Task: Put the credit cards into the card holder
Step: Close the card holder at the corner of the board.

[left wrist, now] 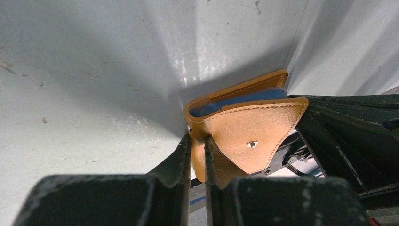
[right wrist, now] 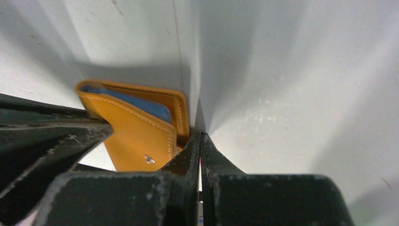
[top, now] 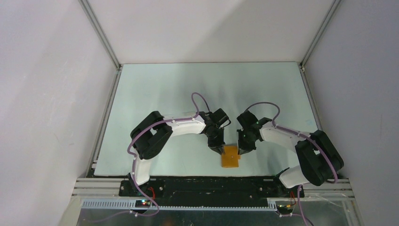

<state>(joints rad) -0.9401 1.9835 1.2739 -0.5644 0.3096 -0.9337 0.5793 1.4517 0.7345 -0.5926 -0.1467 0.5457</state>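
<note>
Fingers of the left gripper we find clamped on the card holder edge, its tab flap just right of them. Fingers of the right gripper clenched together, holder just left.

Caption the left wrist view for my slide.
Left hand pinches the edge of the orange card holder, snap flap toward camera.

Card holder: one, small, orange-mustard leather with pale stitching along its edges. Blue lining shows between the layers, so it is partly open. The tab flap carries a small metal snap stud. It sits at the near middle of the tabletop. My left hand pinches one edge. I cannot tell whether it lies flat.
</note>
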